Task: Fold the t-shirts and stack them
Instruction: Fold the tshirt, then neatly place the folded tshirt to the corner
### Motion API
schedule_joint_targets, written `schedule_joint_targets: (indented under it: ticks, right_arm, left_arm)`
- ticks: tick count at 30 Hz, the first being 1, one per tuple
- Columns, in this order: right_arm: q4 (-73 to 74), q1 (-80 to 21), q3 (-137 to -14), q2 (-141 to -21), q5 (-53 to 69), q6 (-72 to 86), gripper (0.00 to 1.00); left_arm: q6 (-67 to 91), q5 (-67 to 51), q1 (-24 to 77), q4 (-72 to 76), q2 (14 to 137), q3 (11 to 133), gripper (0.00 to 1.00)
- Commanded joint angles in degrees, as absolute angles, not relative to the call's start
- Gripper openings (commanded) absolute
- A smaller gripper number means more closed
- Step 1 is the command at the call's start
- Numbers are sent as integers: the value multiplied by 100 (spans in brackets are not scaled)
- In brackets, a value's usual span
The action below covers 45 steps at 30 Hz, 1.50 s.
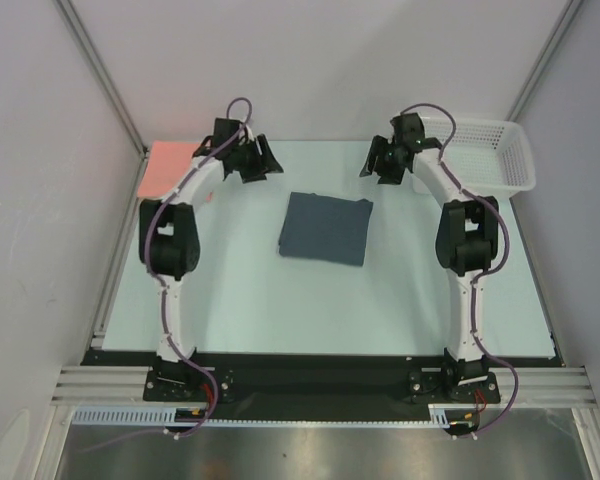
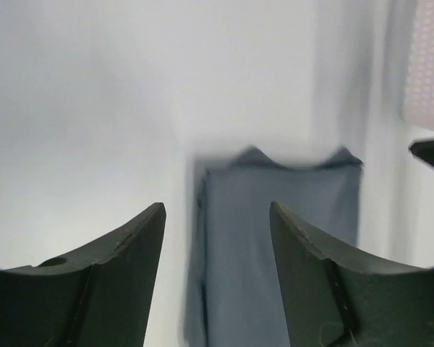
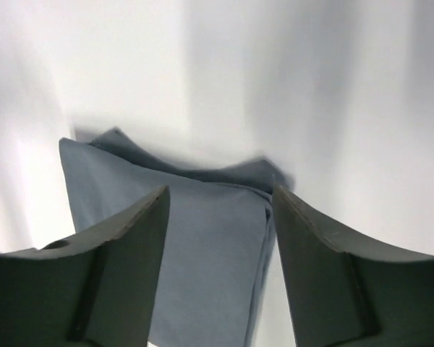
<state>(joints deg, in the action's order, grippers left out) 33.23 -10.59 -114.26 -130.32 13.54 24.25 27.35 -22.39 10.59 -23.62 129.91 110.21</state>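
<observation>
A dark slate blue-grey t-shirt point(image 1: 325, 228) lies folded into a rectangle on the middle of the table. A salmon-pink t-shirt point(image 1: 170, 167) lies folded at the far left corner. My left gripper point(image 1: 262, 163) hovers beyond the grey shirt's far left corner, open and holding nothing. My right gripper point(image 1: 378, 164) hovers beyond its far right corner, also open and holding nothing. In the left wrist view the grey shirt point(image 2: 275, 217) shows past the spread gripper point(image 2: 217, 217). In the right wrist view the shirt point(image 3: 202, 246) shows past the gripper point(image 3: 218, 199).
A white mesh basket point(image 1: 490, 150) stands at the far right corner, just behind the right arm; it also shows in the left wrist view point(image 2: 428, 65). Grey walls close in the table on the left, back and right.
</observation>
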Motion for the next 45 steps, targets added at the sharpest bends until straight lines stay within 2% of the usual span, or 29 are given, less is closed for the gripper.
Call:
schedule_joint_targets:
  ticks: [1, 5, 7, 10, 15, 19, 21, 23, 24, 26, 28, 29, 31, 37, 43, 44, 45]
  right_arm:
    - [5333, -1177, -12181, -12675, 188, 1690, 67]
    - [5318, -1590, -11226, -11665, 18, 951, 74]
    - [4950, -2151, -10260, -11006, -191, 582, 79]
    - [4177, -3179, -8950, -10215, -965, -244, 80]
    - [2422, -4454, -7236, -9396, -1949, -1931, 79]
    - [1294, -5403, -6076, -9237, -1916, -3898, 78]
    - [968, -5475, -6029, -9412, -1707, -4296, 75]
    - [966, -5493, -6265, -9849, -1583, -4403, 67]
    - [1054, -5511, -6380, -10000, -1539, -4499, 51]
    - [1090, -5537, -6617, -10282, -1564, -4649, 38]
    - [1099, -5581, -6855, -10625, -1582, -4885, 39]
    - [1081, -5616, -6908, -10713, -1634, -4948, 40]
    - [968, -5599, -7013, -10959, -1696, -4992, 51]
    - [1002, -5599, -7355, -11415, -1696, -4861, 56]
    - [852, -5537, -7628, -11733, -1723, -4808, 53]
    - [887, -5502, -7725, -11786, -1714, -4799, 50]
    - [940, -5493, -7778, -11804, -1705, -4773, 41]
  left_arm:
    - [2372, -1854, 1063, -2840, 10973, 9992, 66]
    - [2724, -1636, 1204, -2522, 9205, 7782, 67]
    - [3065, -1425, 1292, -2601, 8180, 6696, 66]
    - [3883, -889, 1301, -3143, 6966, 5647, 64]
    - [4867, -669, 1292, -3550, 5785, 4703, 62]
    - [5562, -292, 1292, -3884, 5248, 4202, 63]
    - [5904, -220, 1275, -3920, 5064, 4122, 63]
    - [6134, -211, 1222, -4016, 4992, 4104, 64]
    - [6370, -263, 1196, -4043, 4966, 4096, 65]
    - [6582, -491, 1125, -4034, 4913, 4069, 66]
    - [6785, -650, 1108, -4008, 4904, 4069, 66]
    - [6829, -694, 1090, -4051, 4904, 4069, 72]
    - [6908, -738, 1037, -4148, 4869, 4069, 73]
    - [7127, -773, 879, -4385, 4641, 3947, 74]
    - [7172, -370, 747, -4693, 4465, 4016, 75]
    - [7120, -395, 704, -4667, 4474, 4017, 75]
    - [6971, -439, 668, -4632, 4500, 4017, 75]
